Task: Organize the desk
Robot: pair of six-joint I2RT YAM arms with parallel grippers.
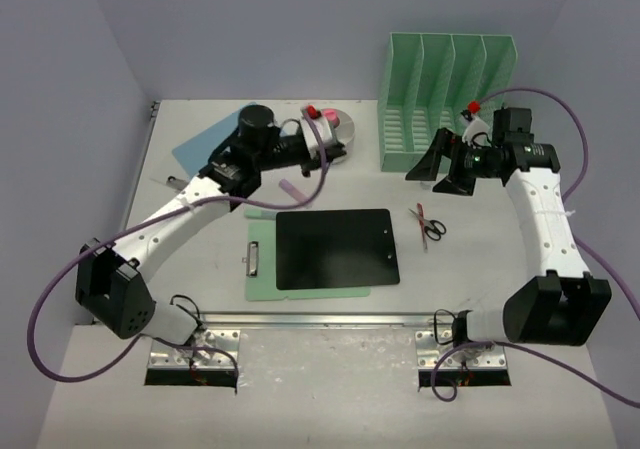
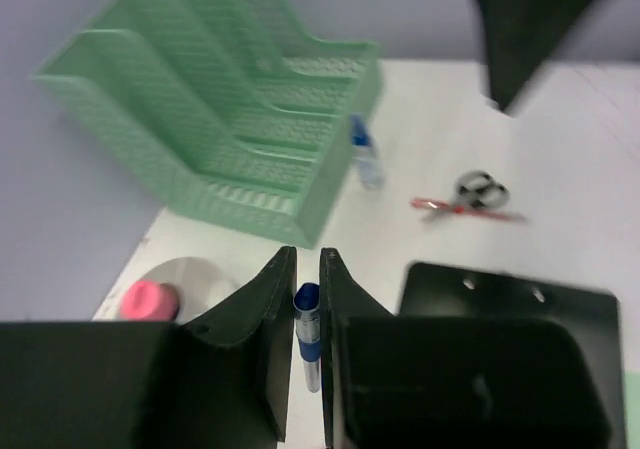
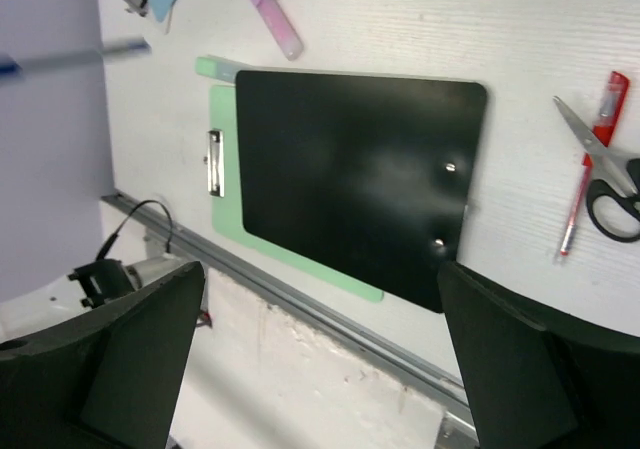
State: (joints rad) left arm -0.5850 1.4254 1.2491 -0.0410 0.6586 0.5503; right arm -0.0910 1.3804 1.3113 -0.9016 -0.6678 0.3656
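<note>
Nearest, the desk [image 1: 460, 269] carries a black board [image 3: 350, 169] lying ahead of the right gripper [image 3: 320, 274], whose jaws gape wide and empty. Farther back, the left gripper [image 2: 307, 259] clenches a blue-capped pen [image 2: 307, 344] above the desk, the green file rack [image 2: 230, 119] beyond it

On my desk [image 1: 470, 269] the clipboard [image 1: 262, 269] lies midway along the near edge, with a pad [image 1: 337, 248] on it overhanging its right side. Right of the pad lie scissors [image 1: 432, 227], crossing a pen [image 3: 578, 209]. The file rack [image 1: 445, 99] stands toward the far right corner. A marker [image 3: 270, 14] lies behind the clipboard, and a sheet [image 1: 205, 149] toward the far left corner.
</note>
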